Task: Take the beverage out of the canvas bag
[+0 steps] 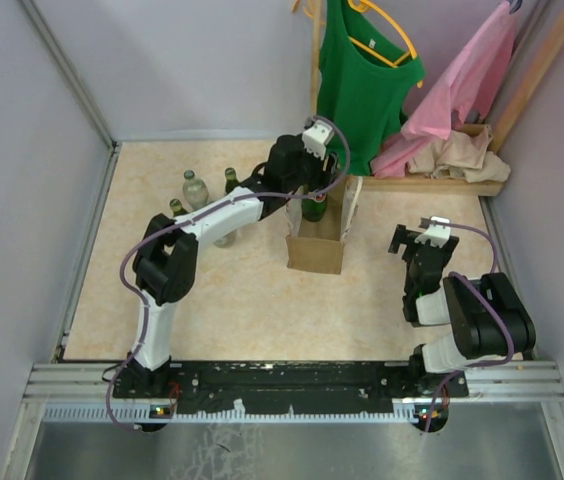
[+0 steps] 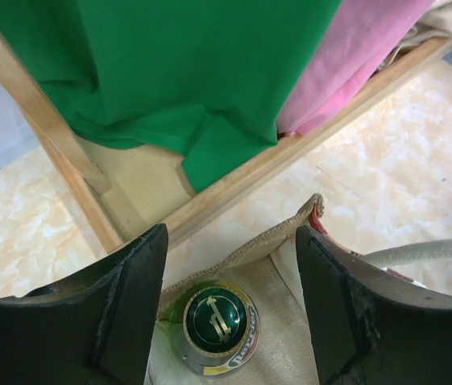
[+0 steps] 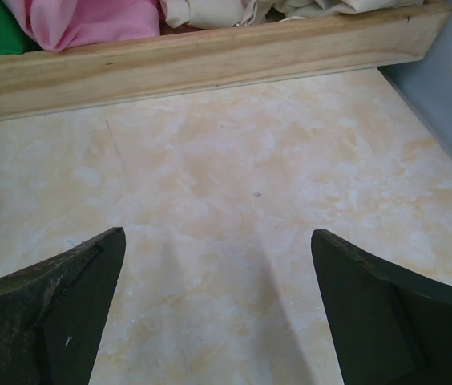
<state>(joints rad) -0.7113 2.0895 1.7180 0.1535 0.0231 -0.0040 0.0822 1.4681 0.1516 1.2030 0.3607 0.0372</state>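
Observation:
The tan-brown canvas bag (image 1: pixel 315 250) stands upright in the middle of the floor, its white handles (image 1: pixel 350 205) hanging at the right side. A green bottle (image 1: pixel 314 207) stands inside it at the far end. In the left wrist view its green and gold cap (image 2: pixel 220 318) sits inside the bag's rim (image 2: pixel 282 233). My left gripper (image 1: pixel 307 185) is open just above the bag mouth (image 2: pixel 230 234), its fingers (image 2: pixel 130 305) on either side of the cap and clear of it. My right gripper (image 1: pixel 417 240) is open and empty over bare floor (image 3: pixel 216 237).
Four bottles (image 1: pixel 194 188) stand on the floor left of the bag. A wooden clothes rack (image 1: pixel 442 183) at the back holds a green top (image 1: pixel 362 80), a pink garment (image 1: pixel 462 85) and a heap of pink and beige cloth (image 1: pixel 452 155). Walls close both sides.

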